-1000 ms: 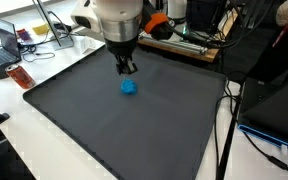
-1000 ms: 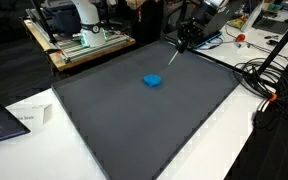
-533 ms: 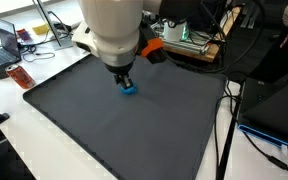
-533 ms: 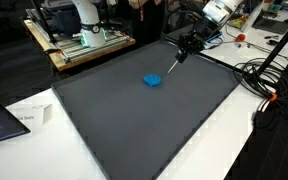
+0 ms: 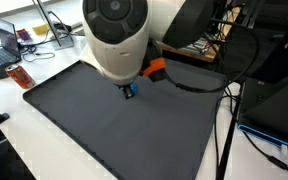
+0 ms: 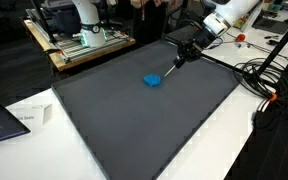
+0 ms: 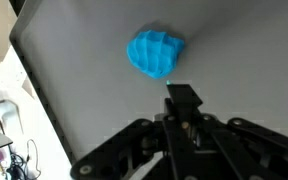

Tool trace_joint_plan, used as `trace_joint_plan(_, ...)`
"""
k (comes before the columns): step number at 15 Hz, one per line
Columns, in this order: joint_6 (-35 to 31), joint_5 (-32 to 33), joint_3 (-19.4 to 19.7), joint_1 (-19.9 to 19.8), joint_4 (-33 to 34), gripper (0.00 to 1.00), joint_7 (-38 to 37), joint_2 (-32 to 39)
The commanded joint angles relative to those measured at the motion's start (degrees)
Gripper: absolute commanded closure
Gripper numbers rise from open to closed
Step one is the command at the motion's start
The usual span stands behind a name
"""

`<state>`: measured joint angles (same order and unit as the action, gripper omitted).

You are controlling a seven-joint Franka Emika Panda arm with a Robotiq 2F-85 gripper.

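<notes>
While the white arm [image 5: 119, 40] fills much of an exterior view, its gripper [image 6: 173, 69] hangs low over a dark grey mat [image 6: 134, 125], tips just beside a small blue lump [image 6: 154, 81]. Seen from the other exterior view, the gripper stands at two o'clock of the lump, slanting down toward it from the mat's far edge. In the wrist view the gripper [image 7: 182, 92] shows as a single dark block, its fingers seemingly pressed together with a thin stick between them, so the pincer looks closed on it. The blue lump [image 7: 155, 54], ridged and rounded, lies on the mat [image 7: 84, 100] at eleven o'clock of the fingertips, with a band of shadow between; whether they touch cannot be told.

Under the bulk of the arm in an exterior view, only a sliver of the blue lump [image 5: 132, 91] peeks out, at two o'clock of the dark gripper [image 5: 125, 88]. The lump sits toward the far half of the mat [image 5: 104, 135], well away from its edges. The mat rests on a white table [image 6: 239, 150]. A laptop [image 5: 2, 42] stands open at ten o'clock of the mat, and black cables [image 6: 256, 75] trail across the table at three o'clock.
</notes>
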<state>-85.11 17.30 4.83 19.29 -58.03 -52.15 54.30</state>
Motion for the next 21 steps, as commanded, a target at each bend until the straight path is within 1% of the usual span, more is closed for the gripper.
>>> trace_joint_plan(1,3.2,0.8,1.1,0.9,7.2,0.97,-1.0,4.8)
trace_joint_plan(7,5.2,-1.1,0.4,-0.5,12.2,0.97,2.0,8.1)
trace_joint_plan(13,6.7,-1.8,-0.4,-2.9,14.4,0.97,4.8,8.0)
trace_joint_plan(18,5.4,-3.7,-1.9,-5.8,15.0,0.97,9.4,6.9)
trace_joint_plan(21,4.0,-5.2,-3.1,-8.0,14.7,0.97,14.2,5.9)
